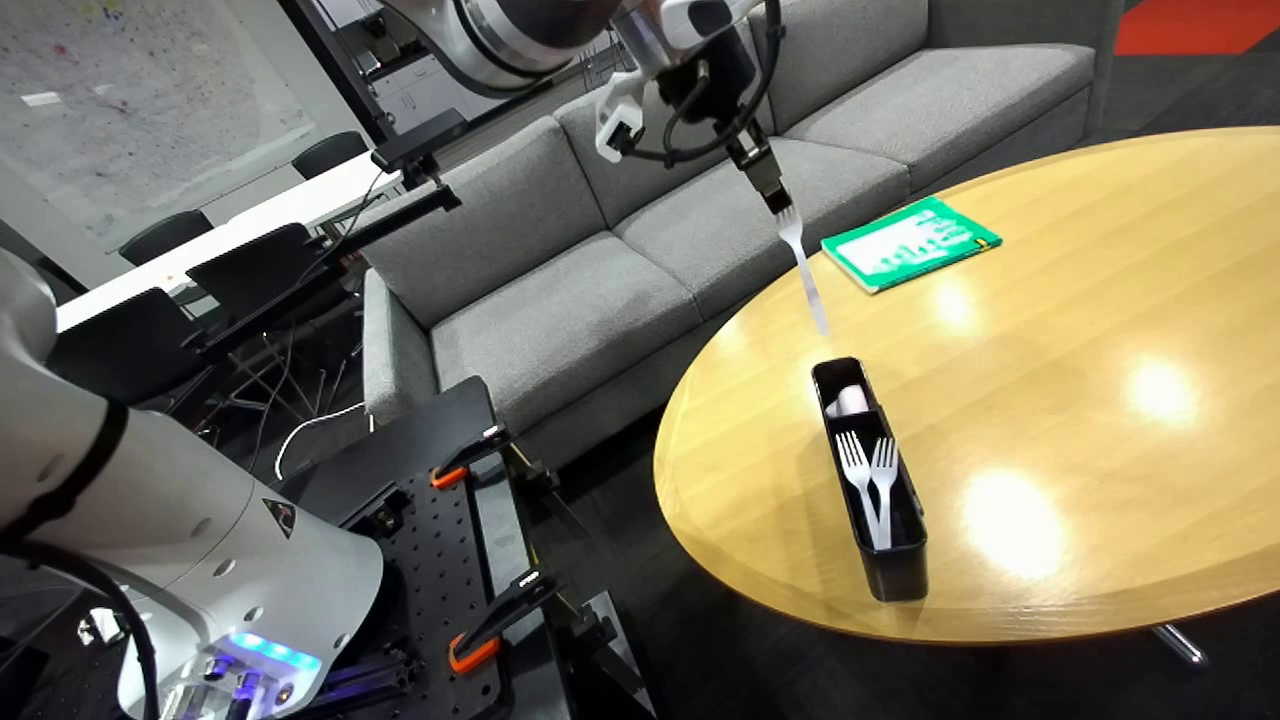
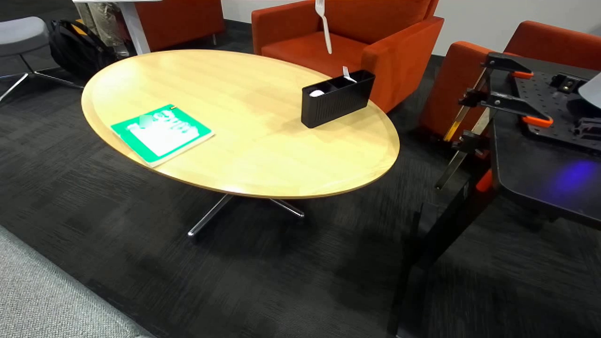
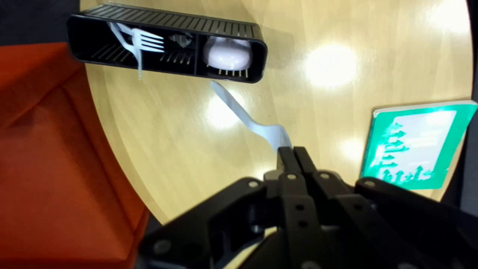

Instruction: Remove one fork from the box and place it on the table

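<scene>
Wrist view: the jaws are pressed together on the tined end of 1 white fork [image 3: 257,127], with the table [image 3: 168,123] beneath; in both exterior views the fork hangs handle down, clear of the table; the black box [image 3: 168,20] stands near the table's edge by the orange armchair [image 2: 347,43], 2 more forks [image 3: 139,40] in its longer compartment and a white rounded piece [image 3: 228,54] in the shorter; a green-and-white booklet [image 2: 162,135] lies flat at another edge.

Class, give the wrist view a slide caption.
Black gripper holding a white plastic fork by its tined end above a tan wooden table bearing a narrow black open box.
</scene>
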`<move>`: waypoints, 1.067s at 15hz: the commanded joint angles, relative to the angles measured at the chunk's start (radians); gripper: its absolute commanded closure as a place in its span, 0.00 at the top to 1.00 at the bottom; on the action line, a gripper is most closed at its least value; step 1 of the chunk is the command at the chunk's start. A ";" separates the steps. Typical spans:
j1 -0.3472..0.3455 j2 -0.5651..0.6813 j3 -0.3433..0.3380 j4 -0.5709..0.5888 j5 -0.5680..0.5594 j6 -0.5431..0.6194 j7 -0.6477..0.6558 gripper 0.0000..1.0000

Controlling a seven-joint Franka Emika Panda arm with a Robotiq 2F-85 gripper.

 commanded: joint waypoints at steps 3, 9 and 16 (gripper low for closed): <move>0.119 0.101 0.018 0.098 -0.246 0.010 0.110 0.01; 0.307 0.256 -0.058 0.229 -0.563 0.018 0.318 0.01; 0.302 0.259 -0.045 0.227 -0.534 0.000 0.297 0.01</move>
